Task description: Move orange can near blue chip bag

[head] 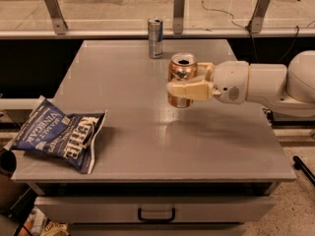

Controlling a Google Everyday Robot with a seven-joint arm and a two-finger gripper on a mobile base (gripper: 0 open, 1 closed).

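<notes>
The orange can (181,71) is copper-orange with a silver open top, upright, held above the middle of the grey table (147,146). My gripper (183,85) comes in from the right on a white arm and is shut on the can, one cream finger (189,90) across its front. The blue chip bag (59,134) lies flat at the table's front left corner, hanging partly over the left edge, well to the left of the can.
A taller slim silver-blue can (155,37) stands upright at the table's back edge. A rail with metal posts (179,11) runs behind the table. A drawer with a handle (156,215) is below the front edge.
</notes>
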